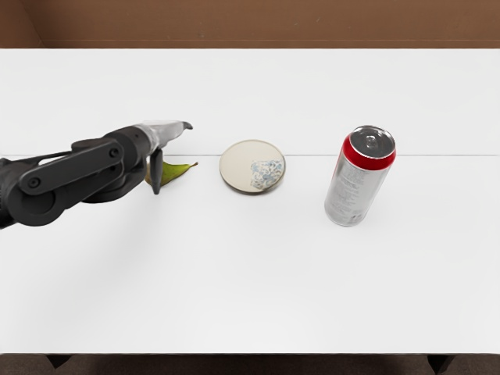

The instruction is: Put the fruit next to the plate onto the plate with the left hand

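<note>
A small round cream plate [251, 166] with a bluish pattern lies flat near the middle of the white table. Just to its left lies a yellow-green fruit [178, 170], mostly covered by my left hand [162, 152]; only its pointed right end shows. My left arm comes in from the left edge, and the hand hovers right over the fruit. One finger points toward the plate and another hangs down in front of the fruit. I cannot see whether the hand touches or grips the fruit.
A silver and red drink can [359, 176] stands upright to the right of the plate. The white table [250, 281] stretches wide toward the front edge.
</note>
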Action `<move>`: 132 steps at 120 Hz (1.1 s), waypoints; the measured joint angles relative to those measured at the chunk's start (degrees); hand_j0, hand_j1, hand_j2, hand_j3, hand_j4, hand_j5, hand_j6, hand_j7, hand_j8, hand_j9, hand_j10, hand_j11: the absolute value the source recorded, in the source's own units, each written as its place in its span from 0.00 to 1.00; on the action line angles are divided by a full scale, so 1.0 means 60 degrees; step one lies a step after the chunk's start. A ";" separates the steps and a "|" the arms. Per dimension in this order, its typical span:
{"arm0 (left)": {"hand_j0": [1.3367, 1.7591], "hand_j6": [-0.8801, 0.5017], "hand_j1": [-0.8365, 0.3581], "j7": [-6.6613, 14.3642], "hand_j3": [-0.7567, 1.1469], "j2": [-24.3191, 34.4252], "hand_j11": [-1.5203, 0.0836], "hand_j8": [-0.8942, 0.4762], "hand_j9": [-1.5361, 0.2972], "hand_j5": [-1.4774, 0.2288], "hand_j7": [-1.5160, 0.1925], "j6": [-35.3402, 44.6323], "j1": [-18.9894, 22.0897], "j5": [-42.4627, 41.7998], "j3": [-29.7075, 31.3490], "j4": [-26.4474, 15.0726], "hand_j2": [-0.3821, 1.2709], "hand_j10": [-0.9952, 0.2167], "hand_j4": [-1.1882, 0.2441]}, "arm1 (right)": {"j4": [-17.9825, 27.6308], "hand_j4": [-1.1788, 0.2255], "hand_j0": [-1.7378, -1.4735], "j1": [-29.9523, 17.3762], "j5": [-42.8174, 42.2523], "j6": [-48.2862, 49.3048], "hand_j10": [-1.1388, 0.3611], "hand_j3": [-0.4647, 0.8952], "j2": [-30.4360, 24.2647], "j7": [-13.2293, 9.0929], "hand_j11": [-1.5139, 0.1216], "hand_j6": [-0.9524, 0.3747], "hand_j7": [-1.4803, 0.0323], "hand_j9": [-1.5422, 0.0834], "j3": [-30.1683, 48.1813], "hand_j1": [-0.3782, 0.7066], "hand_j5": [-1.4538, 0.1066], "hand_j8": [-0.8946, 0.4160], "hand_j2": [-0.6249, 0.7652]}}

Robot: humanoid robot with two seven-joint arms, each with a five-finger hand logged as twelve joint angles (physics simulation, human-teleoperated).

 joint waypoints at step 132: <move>0.76 0.29 0.51 0.0003 0.40 -0.0090 0.55 0.30 0.49 0.49 0.52 0.0599 0.0378 -0.0004 0.0280 0.0415 0.32 0.42 0.49 | 0.0000 0.84 0.30 0.0000 0.0000 0.0000 0.76 0.34 0.0000 0.0000 0.93 0.72 0.98 0.95 0.0000 0.03 0.93 0.68 0.45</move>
